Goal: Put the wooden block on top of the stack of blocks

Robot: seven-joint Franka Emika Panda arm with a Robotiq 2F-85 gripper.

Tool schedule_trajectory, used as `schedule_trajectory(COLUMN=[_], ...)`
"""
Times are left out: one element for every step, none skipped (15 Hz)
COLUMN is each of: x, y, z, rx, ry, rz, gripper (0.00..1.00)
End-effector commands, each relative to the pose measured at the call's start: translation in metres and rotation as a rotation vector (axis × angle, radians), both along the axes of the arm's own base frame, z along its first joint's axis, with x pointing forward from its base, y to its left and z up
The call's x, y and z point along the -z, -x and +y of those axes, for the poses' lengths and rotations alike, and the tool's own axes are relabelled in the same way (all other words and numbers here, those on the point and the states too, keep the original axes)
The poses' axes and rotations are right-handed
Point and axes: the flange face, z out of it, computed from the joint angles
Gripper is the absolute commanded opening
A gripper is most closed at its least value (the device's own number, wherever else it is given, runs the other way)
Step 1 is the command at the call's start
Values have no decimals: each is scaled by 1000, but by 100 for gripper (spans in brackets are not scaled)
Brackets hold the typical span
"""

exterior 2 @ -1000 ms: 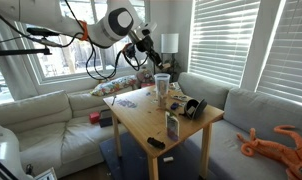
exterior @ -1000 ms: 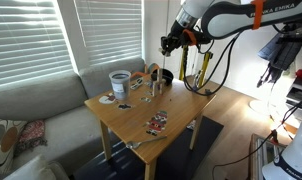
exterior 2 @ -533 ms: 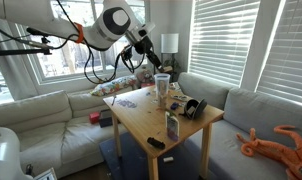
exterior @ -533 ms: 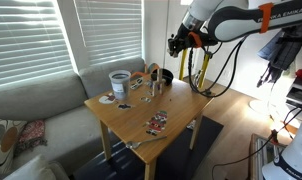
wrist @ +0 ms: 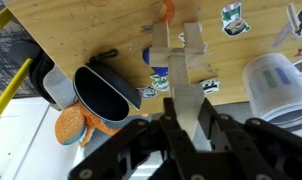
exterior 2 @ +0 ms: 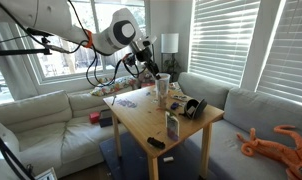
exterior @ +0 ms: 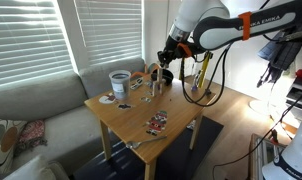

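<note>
The pale wooden table (exterior: 141, 110) carries everything. The white robot arm (exterior: 216, 25) has come lower than a second ago, so its black gripper (exterior: 165, 52) now hangs above the far corner. It is close over the short greyish-tan stack of blocks (exterior: 156, 86), near the white blue-rimmed tub (exterior: 119, 82). I think the placing is starting. In the wrist view the fingers (wrist: 177, 95) are closed narrowly on the small flat wooden block (wrist: 195, 60), which is not yet on the stack. White letters on the arm end in "EMIKA". The print on the colourful printed cards (exterior: 156, 122) is too small to read.
</note>
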Motion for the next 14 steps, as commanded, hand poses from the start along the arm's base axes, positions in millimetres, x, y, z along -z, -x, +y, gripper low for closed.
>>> schedule_trajectory(x=[-12,-13,-15,-17,-17,-17,-19,-19,-19,-19,-19,-19,-17,-14], y=[-8,-7,-7,-6,-6,-7,-8,-8,-9,-10,-10,-10,-11,-12], z=[11,11,9,3,-1,-5,-7,-8,-9,-9,-9,-10,-11,-12], rx=[-46,-44,-36,-22,-19,-17,-12,-12,-10,-12,-13,-12,-10,-10], ry=[-21,-23,-33,-44,-61,-76,-79,-83,-84,-83,-82,-79,-76,-75], rz=[-2,-7,-9,-13,-13,-12,-14,-15,-14,-13,-13,-11,-5,-1], gripper=[7,7,7,7,7,7,7,7,7,7,7,7,7,7])
